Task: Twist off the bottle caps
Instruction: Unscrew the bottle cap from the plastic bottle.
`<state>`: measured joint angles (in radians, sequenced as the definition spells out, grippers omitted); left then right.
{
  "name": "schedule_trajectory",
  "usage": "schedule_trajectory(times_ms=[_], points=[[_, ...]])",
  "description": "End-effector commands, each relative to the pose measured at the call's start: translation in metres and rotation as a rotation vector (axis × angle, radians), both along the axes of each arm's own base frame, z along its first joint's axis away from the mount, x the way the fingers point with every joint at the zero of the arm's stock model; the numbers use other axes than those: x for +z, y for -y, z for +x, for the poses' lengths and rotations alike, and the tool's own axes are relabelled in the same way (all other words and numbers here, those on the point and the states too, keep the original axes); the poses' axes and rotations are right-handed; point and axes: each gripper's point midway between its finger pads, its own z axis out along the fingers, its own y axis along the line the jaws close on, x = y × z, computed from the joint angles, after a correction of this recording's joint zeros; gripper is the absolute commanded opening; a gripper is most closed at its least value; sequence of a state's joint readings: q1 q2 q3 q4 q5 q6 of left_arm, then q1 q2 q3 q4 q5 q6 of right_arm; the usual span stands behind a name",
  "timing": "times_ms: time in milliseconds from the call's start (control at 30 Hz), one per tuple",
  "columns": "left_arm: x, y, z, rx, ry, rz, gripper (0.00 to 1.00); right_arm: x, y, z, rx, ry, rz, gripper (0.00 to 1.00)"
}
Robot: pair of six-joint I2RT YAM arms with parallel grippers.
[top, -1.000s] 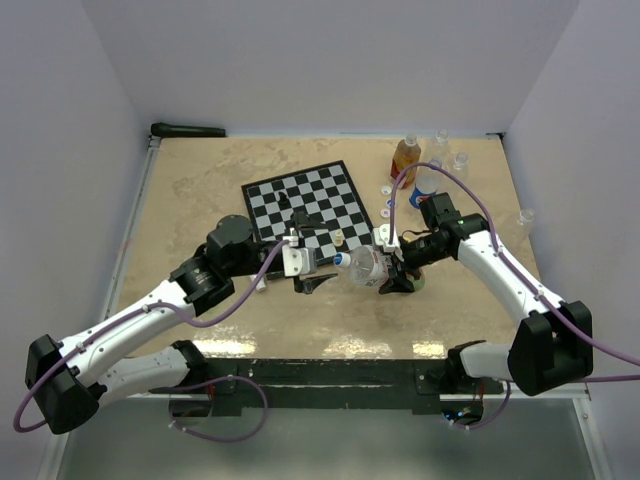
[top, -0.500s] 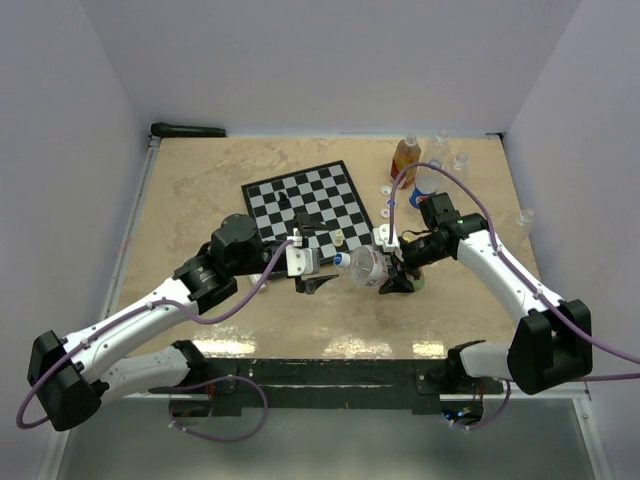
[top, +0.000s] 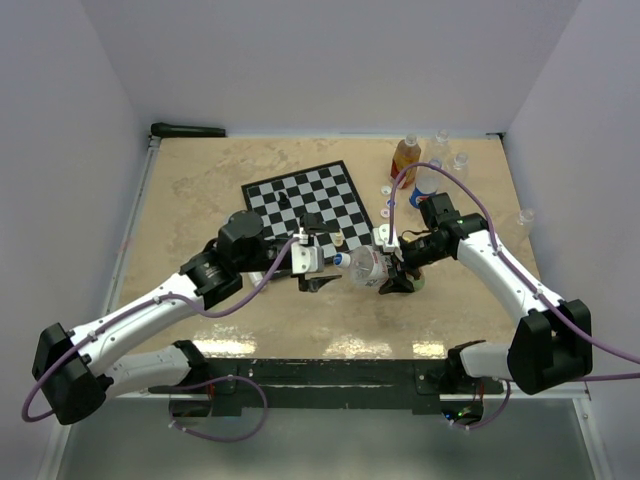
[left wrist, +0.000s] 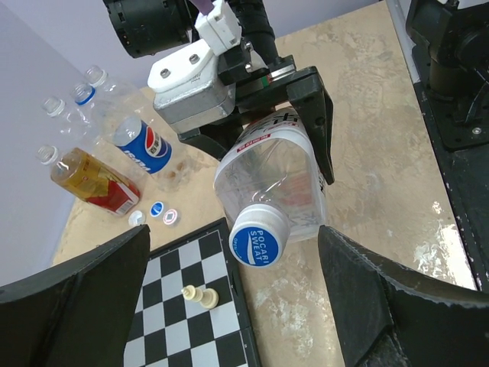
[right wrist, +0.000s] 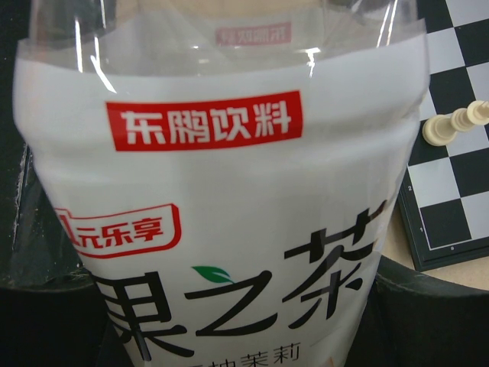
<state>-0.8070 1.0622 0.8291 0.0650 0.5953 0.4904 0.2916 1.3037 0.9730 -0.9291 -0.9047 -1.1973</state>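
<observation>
right claw [top: 393, 270]: clamped round a clear bottle [left wrist: 275, 180], held sideways
cap [left wrist: 258, 235]: blue, on the bottle, facing left
left claw [top: 320, 255]: wide open, empty, just beside cap

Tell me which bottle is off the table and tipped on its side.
The white-labelled bottle with the blue cap, gripped in the right tool. The orange-labelled bottle and the Pepsi bottle stand on the table.
</observation>
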Motion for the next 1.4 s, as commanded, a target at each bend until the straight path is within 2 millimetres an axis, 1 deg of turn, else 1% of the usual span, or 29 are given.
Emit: schedule_trajectory(times_ms=[0, 67, 300, 433, 500, 700, 900, 967, 1000, 1067, 1100, 1133, 1200, 1233, 1333, 1367], points=[[0.033, 0.010, 0.001, -0.041, 0.046, -0.068, 0.93, 0.001, 0.000, -0.003, 0.011, -0.002, 0.004, 0.18], [0.031, 0.013, 0.002, -0.050, 0.031, -0.063, 0.90, 0.001, 0.000, -0.003, 0.011, -0.004, 0.004, 0.18], [0.019, 0.016, 0.001, -0.073, -0.010, -0.018, 0.73, 0.002, 0.000, -0.003, 0.012, -0.001, 0.004, 0.19], [0.014, 0.015, 0.000, -0.070, -0.018, -0.005, 0.66, 0.001, 0.000, -0.002, 0.011, -0.003, 0.005, 0.19], [0.012, 0.014, 0.000, -0.071, -0.020, 0.002, 0.65, 0.002, 0.000, -0.003, 0.012, -0.001, 0.006, 0.18], [0.007, 0.015, -0.002, -0.081, -0.035, 0.015, 0.52, 0.002, 0.000, -0.003, 0.013, 0.000, 0.006, 0.18], [0.005, 0.016, -0.003, -0.090, -0.055, 0.019, 0.29, 0.001, 0.000, -0.002, 0.012, -0.003, 0.005, 0.19], [0.002, 0.017, -0.004, -0.093, -0.068, 0.024, 0.26, 0.001, 0.000, -0.003, 0.012, -0.003, 0.005, 0.19], [0.002, 0.017, -0.004, -0.092, -0.077, 0.023, 0.24, 0.001, 0.000, -0.003, 0.012, -0.003, 0.005, 0.18], [0.004, 0.017, -0.004, -0.086, -0.103, 0.017, 0.12, 0.001, 0.000, -0.002, 0.012, -0.002, 0.005, 0.19], [0.007, 0.018, -0.005, -0.081, -0.123, 0.011, 0.03, 0.001, 0.000, -0.003, 0.012, -0.003, 0.005, 0.18], [0.008, 0.018, -0.003, -0.061, -0.158, 0.003, 0.00, 0.002, 0.000, -0.003, 0.012, -0.001, 0.006, 0.18], [0.014, 0.018, 0.000, -0.014, -0.251, -0.020, 0.00, 0.001, 0.000, -0.003, 0.012, -0.003, 0.004, 0.19], [0.013, 0.016, 0.005, 0.049, -0.338, -0.019, 0.00, 0.001, 0.000, -0.003, 0.012, -0.003, 0.004, 0.19], [0.017, 0.009, 0.026, 0.339, -0.707, -0.109, 0.00, 0.001, 0.001, -0.003, 0.011, -0.002, 0.002, 0.18], [0.015, 0.007, 0.029, 0.422, -0.836, -0.126, 0.00, 0.001, 0.001, -0.003, 0.011, 0.000, 0.001, 0.19]])
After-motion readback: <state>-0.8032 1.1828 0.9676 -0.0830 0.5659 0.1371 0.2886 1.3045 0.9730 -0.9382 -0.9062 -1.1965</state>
